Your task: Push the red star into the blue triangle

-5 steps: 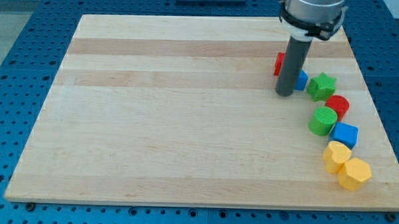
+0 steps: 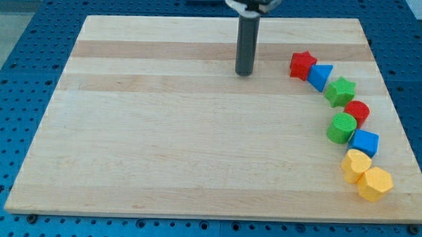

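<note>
Eight blocks crowd board (image 2: pixel 195 167) right edge; my tip (image 2: pixel 244 73) apart.

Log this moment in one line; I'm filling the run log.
my tip: left of blocks, touching none | red star: against blue triangle | task: contact made

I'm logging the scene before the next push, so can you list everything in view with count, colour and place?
Red star: one, red, upper right of the board, touching the blue triangle.
Blue triangle: one, blue, just below-right of the star.
Green star: one, green, next down the chain.
Red cylinder: one, red, right side.
Green cylinder: one, green, below it.
Blue cube: one, blue, right side.
Yellow blocks: two, yellow, lower right.
Board: one, pale wood, on a blue perforated table.
My tip: left of the red star, apart from it.
</note>
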Controlling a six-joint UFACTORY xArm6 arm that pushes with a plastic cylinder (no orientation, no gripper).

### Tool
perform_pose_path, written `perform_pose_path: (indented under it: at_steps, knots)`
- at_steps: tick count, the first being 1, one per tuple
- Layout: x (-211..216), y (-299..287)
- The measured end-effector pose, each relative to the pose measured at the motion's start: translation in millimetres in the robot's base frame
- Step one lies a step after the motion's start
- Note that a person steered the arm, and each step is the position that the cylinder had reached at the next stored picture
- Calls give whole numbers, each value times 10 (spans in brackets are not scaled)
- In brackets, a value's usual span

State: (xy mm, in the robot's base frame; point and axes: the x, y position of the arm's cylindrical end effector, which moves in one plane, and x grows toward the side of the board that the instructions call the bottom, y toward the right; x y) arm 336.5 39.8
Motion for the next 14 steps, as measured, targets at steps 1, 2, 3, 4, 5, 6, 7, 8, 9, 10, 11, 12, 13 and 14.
perform_pose_path:
  at_steps: [1,2,3,4,5,6,7,8,9,10,11,12,13,14]
  knots:
    - [-43,93]
    - [-41,189]
    - [126,191]
    - [403,256]
    - [419,474]
    - [314,750]
    - [171,986]
    - [156,1085]
    - [160,928]
    - [42,791]
    - [-220,708]
    - [-458,856]
    - [-458,1012]
    - [-418,1071]
